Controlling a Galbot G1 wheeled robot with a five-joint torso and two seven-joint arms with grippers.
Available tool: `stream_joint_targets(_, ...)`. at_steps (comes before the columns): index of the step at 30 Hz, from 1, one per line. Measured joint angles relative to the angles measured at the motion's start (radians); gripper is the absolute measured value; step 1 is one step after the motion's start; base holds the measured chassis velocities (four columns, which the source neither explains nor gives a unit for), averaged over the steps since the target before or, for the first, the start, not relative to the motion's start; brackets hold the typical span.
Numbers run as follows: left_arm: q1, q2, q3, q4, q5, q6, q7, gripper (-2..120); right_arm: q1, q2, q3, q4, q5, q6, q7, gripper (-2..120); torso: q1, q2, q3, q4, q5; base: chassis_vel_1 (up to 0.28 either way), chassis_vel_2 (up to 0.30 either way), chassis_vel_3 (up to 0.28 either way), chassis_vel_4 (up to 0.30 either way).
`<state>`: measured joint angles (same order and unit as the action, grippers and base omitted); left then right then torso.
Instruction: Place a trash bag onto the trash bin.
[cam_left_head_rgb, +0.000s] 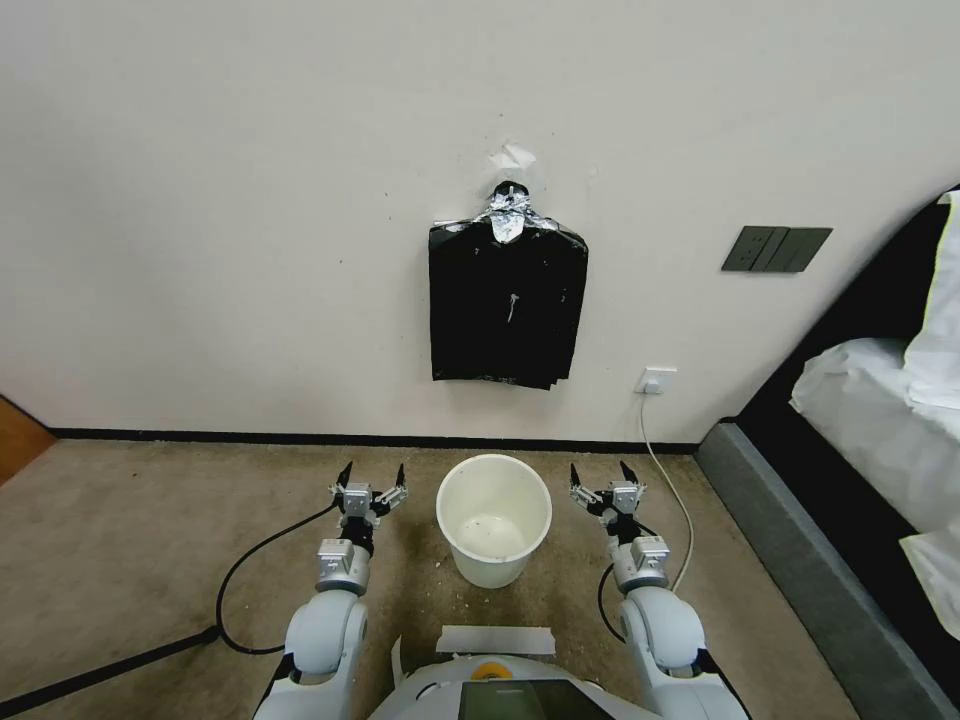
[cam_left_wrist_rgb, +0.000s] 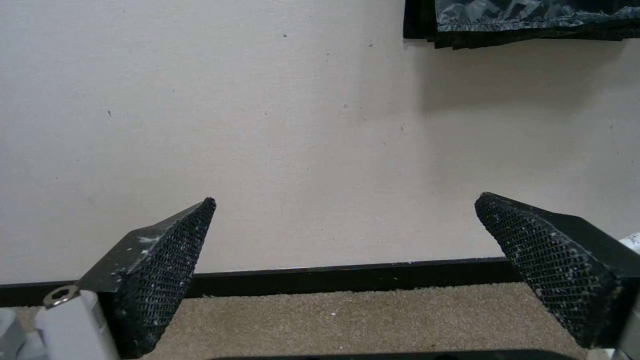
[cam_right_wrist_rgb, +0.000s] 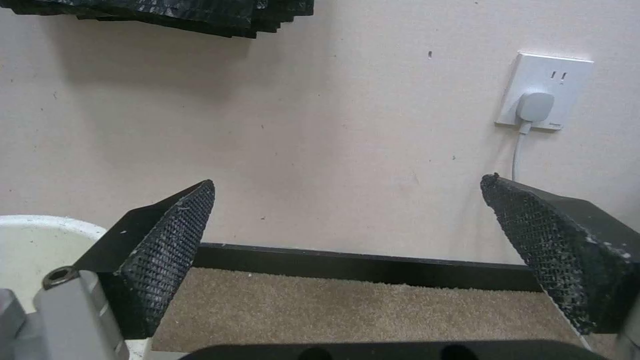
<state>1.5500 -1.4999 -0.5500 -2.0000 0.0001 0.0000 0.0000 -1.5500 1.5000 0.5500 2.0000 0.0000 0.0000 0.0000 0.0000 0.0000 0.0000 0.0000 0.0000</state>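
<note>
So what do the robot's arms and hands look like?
Both arms are smooth, rounded white shells with silver-grey metal wrists. The left hand and the right hand each have two pointy black fingers with bumpy mesh pads speckled with white bits. A black cable loops off the left arm.

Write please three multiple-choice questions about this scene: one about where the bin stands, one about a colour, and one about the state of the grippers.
1. Where is the trash bin?
A. On the bed
B. On the carpet between the two grippers
C. Hanging on the wall

2. What colour is the bundle of bags on the wall?
A. Black
B. Blue
C. White

3. In what state are the left gripper and the right gripper?
A. Both shut on a bag
B. One open, one shut
C. Both open and empty

Answers: 1 B, the bin stands on the floor with a gripper at each side. 2 A, the bundle is black with silver foil on top. 3 C, both wrist views show the fingers spread with nothing between.
</note>
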Motion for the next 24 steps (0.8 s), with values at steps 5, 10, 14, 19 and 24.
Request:
stream_joint_targets(5, 0.000, 0.000, 0.000, 0.000, 0.000, 0.000, 0.000, 100, 0.000, 0.000, 0.000, 0.000, 0.000, 0.000, 0.000, 100, 0.000, 0.000, 0.000, 0.0000, 0.0000, 0.000, 0.000, 0.000, 0.000)
stream_joint_targets(10, 0.000, 0.000, 0.000, 0.000, 0.000, 0.000, 0.000, 100, 0.000, 0.000, 0.000, 0.000, 0.000, 0.000, 0.000, 100, 0.000, 0.000, 0.000, 0.0000, 0.0000, 0.000, 0.000, 0.000, 0.000)
stream_joint_targets(14, 0.000, 0.000, 0.000, 0.000, 0.000, 0.000, 0.000, 100, 0.000, 0.000, 0.000, 0.000, 0.000, 0.000, 0.000, 100, 0.000, 0.000, 0.000, 0.0000, 0.0000, 0.000, 0.000, 0.000, 0.000)
stream_joint_targets(19, 0.000, 0.000, 0.000, 0.000, 0.000, 0.000, 0.000, 100, 0.000, 0.000, 0.000, 0.000, 0.000, 0.000, 0.000, 100, 0.000, 0.000, 0.000, 0.0000, 0.0000, 0.000, 0.000, 0.000, 0.000)
stream_joint_targets(24, 0.000, 0.000, 0.000, 0.000, 0.000, 0.000, 0.000, 100, 0.000, 0.000, 0.000, 0.000, 0.000, 0.000, 0.000, 100, 0.000, 0.000, 0.000, 0.0000, 0.0000, 0.000, 0.000, 0.000, 0.000)
